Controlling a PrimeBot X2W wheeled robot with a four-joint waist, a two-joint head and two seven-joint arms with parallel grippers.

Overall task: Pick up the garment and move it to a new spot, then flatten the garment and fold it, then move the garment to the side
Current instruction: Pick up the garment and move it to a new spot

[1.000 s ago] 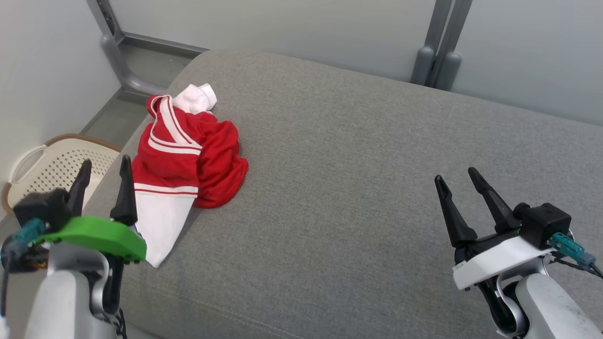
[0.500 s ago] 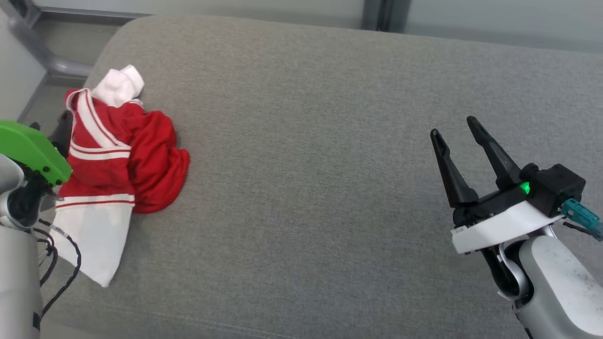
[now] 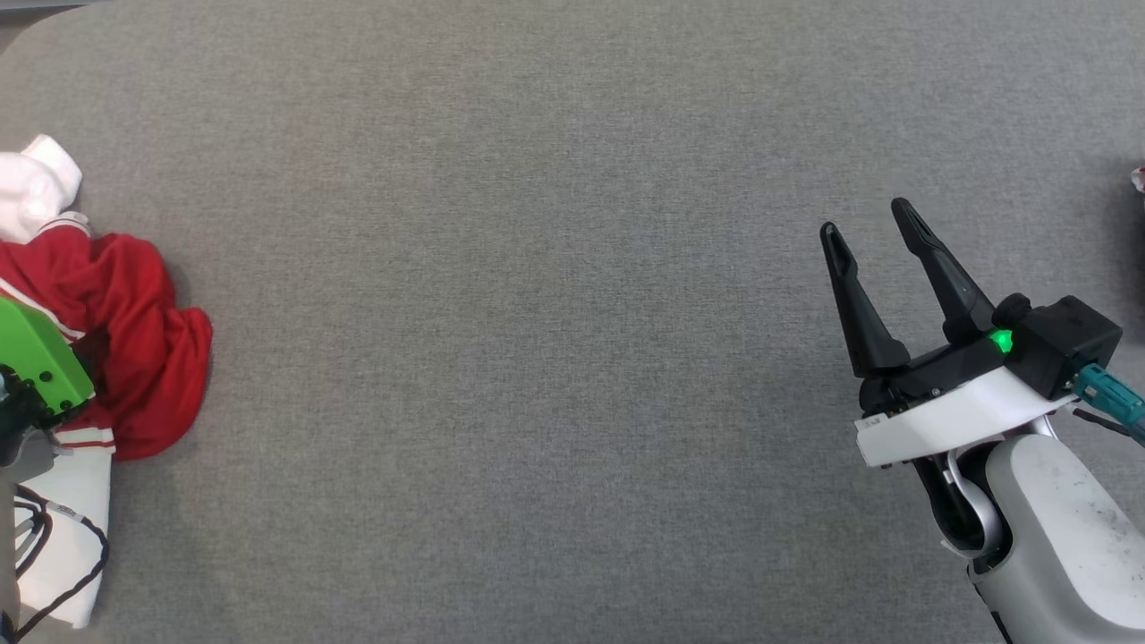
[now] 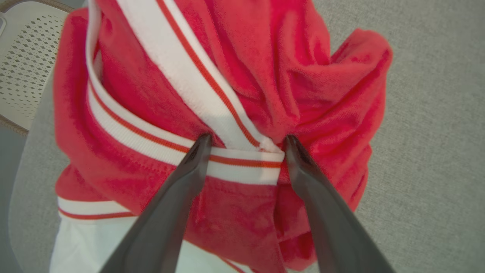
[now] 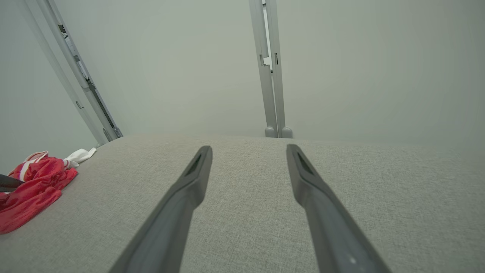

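Note:
The garment (image 3: 134, 340) is a crumpled red top with white striped bands and a white part, lying at the left end of the grey cushion (image 3: 537, 313). In the left wrist view my left gripper (image 4: 248, 138) is open, its two fingertips pressed into the garment (image 4: 151, 94) on either side of a white band. The head view shows that arm's green wrist mount (image 3: 36, 358) over the garment. My right gripper (image 3: 863, 219) is open and holds nothing, well to the right above bare cushion. Its wrist view shows its fingers (image 5: 248, 148) apart and the garment (image 5: 34, 182) far left.
A white perforated basket (image 4: 22, 57) stands past the cushion's left edge. Grey metal posts (image 5: 273, 76) and pale wall panels rise behind the cushion. A small red and white scrap (image 3: 1138, 179) peeks in at the right edge. A black cable (image 3: 54, 555) hangs from my left arm.
The head camera has swung right and down, so the garment now sits at the picture's left edge. My left gripper has moved forward onto the garment. The right gripper has moved too.

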